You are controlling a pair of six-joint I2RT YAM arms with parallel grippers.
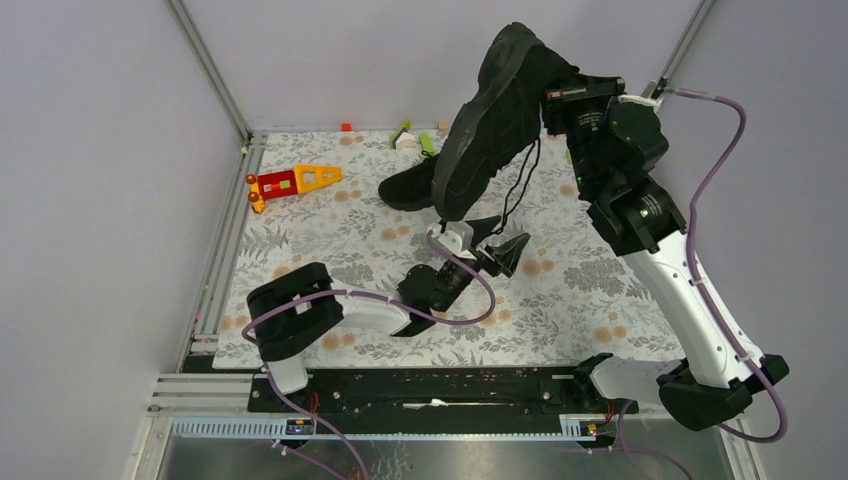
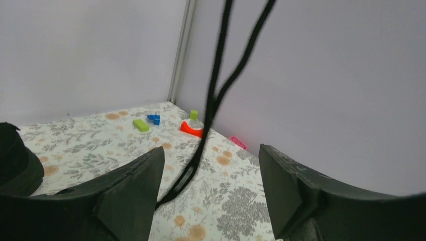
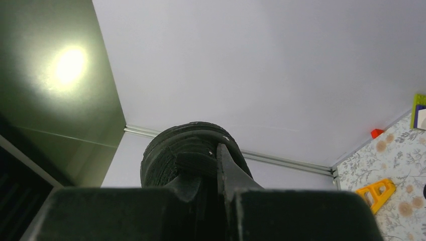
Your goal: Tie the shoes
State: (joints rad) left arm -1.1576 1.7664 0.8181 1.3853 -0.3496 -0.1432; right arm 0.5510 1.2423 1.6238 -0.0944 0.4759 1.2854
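Note:
My right gripper [image 1: 556, 96] is shut on the heel of one black shoe [image 1: 492, 115] and holds it high above the mat, sole toward the camera; the shoe's heel also shows in the lower middle of the right wrist view [image 3: 193, 155]. Its black laces [image 1: 520, 185] hang down toward the mat. In the left wrist view the laces [image 2: 217, 95] dangle just ahead of my left gripper [image 2: 211, 188], which is open and empty, well above the mat [image 1: 330, 240]. The second black shoe [image 1: 408, 186] lies on the mat behind the lifted one, partly hidden; its edge shows at the left wrist view's left side [image 2: 15, 165].
A red and yellow toy piece [image 1: 290, 182] lies at the mat's back left. Small blocks [image 1: 412, 138] sit along the back wall. In the left wrist view, green [image 2: 141, 125], blue [image 2: 153, 119] and red [image 2: 191, 128] blocks sit near the corner. Walls enclose the mat.

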